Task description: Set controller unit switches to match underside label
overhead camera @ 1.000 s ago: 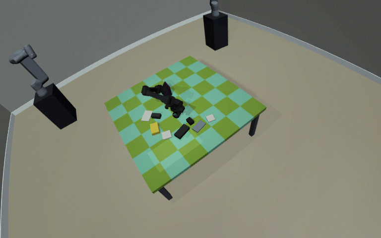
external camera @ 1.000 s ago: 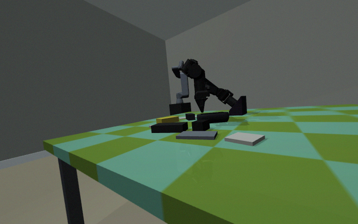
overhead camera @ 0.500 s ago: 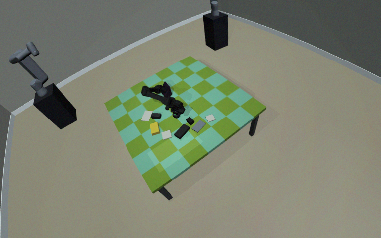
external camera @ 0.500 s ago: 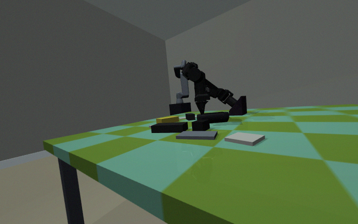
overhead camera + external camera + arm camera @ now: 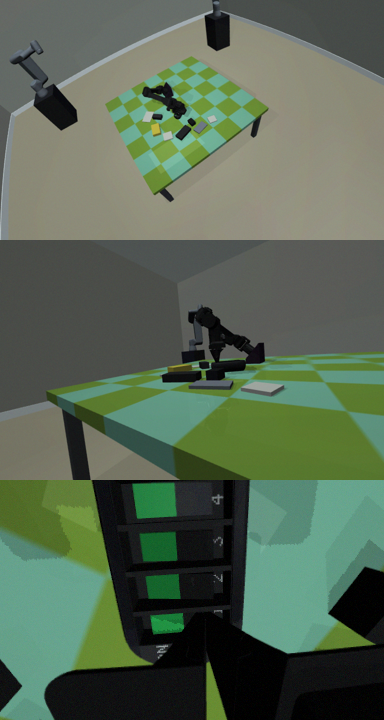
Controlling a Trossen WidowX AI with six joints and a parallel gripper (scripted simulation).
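Observation:
The dark grey controller unit sits on its base, its switches facing up. In the wrist view switch 4, switch 3, switch 2 and switch 1 show green ends on the left and dark ends on the right. Switch 4 looks lighter than switches 2 and 3; which ends are down is hard to tell. Switches 5 and 6 are out of the wrist view, and the label is hidden underneath. My gripper is shut and empty, its tips at switch 1's dark end, hiding it. Contact is unclear.
Near the unit lie a small black block, a long black block, a grey plate, a white plate, a yellow block and a dark block.

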